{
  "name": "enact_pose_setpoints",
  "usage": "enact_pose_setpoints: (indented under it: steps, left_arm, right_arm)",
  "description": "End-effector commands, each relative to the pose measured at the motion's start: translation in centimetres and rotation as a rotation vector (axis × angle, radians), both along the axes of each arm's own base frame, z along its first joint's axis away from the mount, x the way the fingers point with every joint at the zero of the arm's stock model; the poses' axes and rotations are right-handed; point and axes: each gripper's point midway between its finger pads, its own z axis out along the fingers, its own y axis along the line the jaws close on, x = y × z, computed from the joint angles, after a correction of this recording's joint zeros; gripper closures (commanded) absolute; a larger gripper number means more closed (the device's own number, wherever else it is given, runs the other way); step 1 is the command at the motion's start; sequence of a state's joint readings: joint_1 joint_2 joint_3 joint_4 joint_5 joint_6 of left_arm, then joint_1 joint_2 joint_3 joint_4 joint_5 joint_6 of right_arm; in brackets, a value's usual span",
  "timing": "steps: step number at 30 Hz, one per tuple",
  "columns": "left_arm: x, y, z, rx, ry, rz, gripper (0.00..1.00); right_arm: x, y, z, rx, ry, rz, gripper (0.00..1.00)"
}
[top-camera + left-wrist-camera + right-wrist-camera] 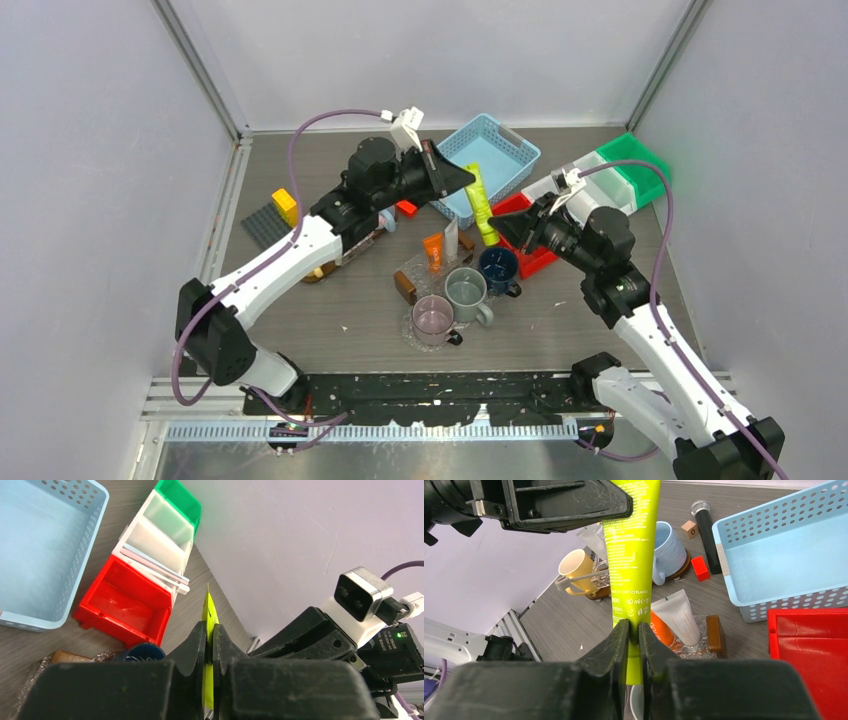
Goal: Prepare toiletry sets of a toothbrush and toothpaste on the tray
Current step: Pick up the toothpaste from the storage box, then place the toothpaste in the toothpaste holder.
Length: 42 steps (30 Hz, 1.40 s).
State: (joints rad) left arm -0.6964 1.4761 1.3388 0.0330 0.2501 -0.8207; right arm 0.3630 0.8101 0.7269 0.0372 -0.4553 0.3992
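A lime-green toothpaste tube hangs in the air above the table, held at both ends. My left gripper is shut on its flat crimped end, which shows edge-on in the left wrist view. My right gripper is shut on the tube near its cap end. Below it a clear tray with brown ends carries an orange toothpaste tube and a white one. A pale toothbrush lies by a yellow mug.
Grey, pink and dark blue mugs stand just in front of the tray. A light blue basket sits at the back, with red, white and green bins to its right. A black microphone lies by the basket.
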Motion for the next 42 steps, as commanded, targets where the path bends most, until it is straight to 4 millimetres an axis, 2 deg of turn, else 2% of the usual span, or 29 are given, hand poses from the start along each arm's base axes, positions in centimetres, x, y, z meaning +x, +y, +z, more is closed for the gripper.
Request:
enact_pose_setpoints:
  steps: [1, 7, 11, 18, 21, 25, 28, 35, 42]
  left_arm:
    - [-0.5, 1.2, 4.4, -0.062, -0.139, 0.034, 1.0]
    - [-0.8, 4.2, 4.9, 0.033, -0.254, 0.124, 1.0]
    - [-1.3, 6.6, 5.0, 0.109, -0.334, 0.184, 1.0]
    - [-3.1, 10.4, 4.4, 0.27, -0.503, 0.258, 1.0]
    - [-3.8, 11.4, 3.0, 0.361, -0.565, 0.279, 1.0]
    - [-4.6, 11.8, 0.4, 0.45, -0.617, 0.309, 1.0]
    - [-4.9, 11.4, -1.2, 0.448, -0.645, 0.314, 1.0]
    - [-5.1, 10.2, -3.2, 0.392, -0.679, 0.305, 1.0]
    - [-4.8, 9.3, -5.8, 0.332, -0.642, 0.313, 1.0]
  right_arm:
    - [-0.7, -0.1, 1.5, 0.006, -0.075, 0.006, 0.73]
    - [-0.7, -1.1, 1.2, -0.016, -0.072, -0.05, 0.45]
    - [-0.4, -2.1, 0.7, -0.036, -0.065, -0.109, 0.32]
    - [0.1, -3.6, 0.1, -0.055, -0.06, -0.202, 0.23]
    - [0.4, -4.2, -0.3, -0.065, -0.06, -0.241, 0.23]
    - [0.7, -4.9, -0.8, -0.082, -0.058, -0.279, 0.22]
    - [0.8, -5.2, -1.1, -0.094, -0.053, -0.297, 0.22]
    - [0.8, -6.1, -1.1, -0.115, -0.062, -0.341, 0.22]
    - [0.7, -6.8, -1.2, -0.126, -0.067, -0.374, 0.21]
